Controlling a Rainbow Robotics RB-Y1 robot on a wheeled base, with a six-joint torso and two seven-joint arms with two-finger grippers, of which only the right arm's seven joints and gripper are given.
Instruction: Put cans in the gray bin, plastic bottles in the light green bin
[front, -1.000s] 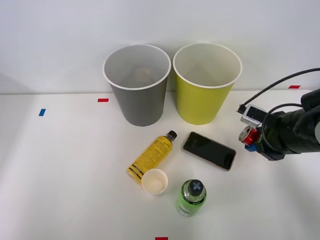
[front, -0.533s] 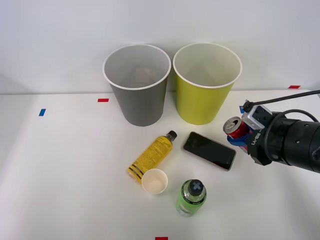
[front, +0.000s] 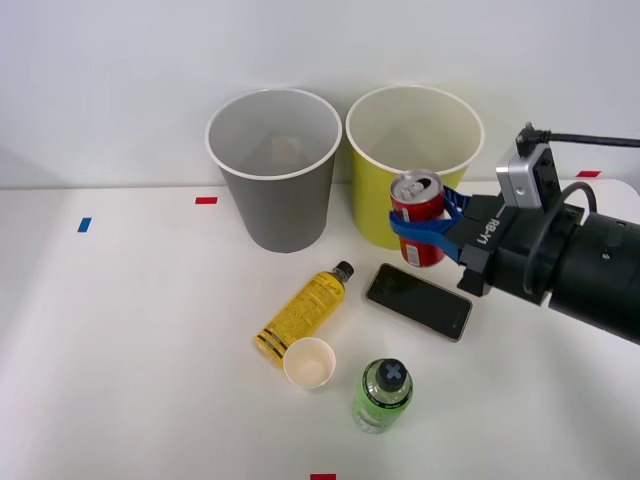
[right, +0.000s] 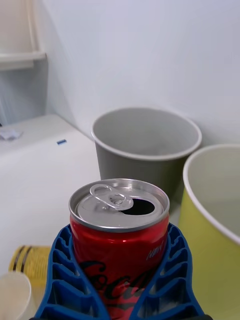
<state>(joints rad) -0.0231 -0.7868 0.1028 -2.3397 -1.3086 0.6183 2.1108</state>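
Observation:
My right gripper (front: 420, 232) is shut on the red can (front: 416, 209), holding it upright in the air in front of the light green bin (front: 412, 200). In the wrist view the can (right: 120, 240) sits between the blue fingers (right: 62, 272), its open top showing. The gray bin (front: 275, 190) stands left of the green one, and in the wrist view the gray bin (right: 145, 150) is beyond the can with the light green bin (right: 212, 230) beside it. A yellow bottle (front: 305, 312) lies on the table. A green bottle (front: 382, 395) stands near the front.
A black phone (front: 419, 300) lies on the table just below the held can. A white paper cup (front: 309, 362) stands at the yellow bottle's base end. Small red tape marks (front: 206, 200) and a blue tape mark (front: 84, 224) dot the white table.
The right arm has lifted the can and carried it left, from the table's right side to in front of the light green bin.

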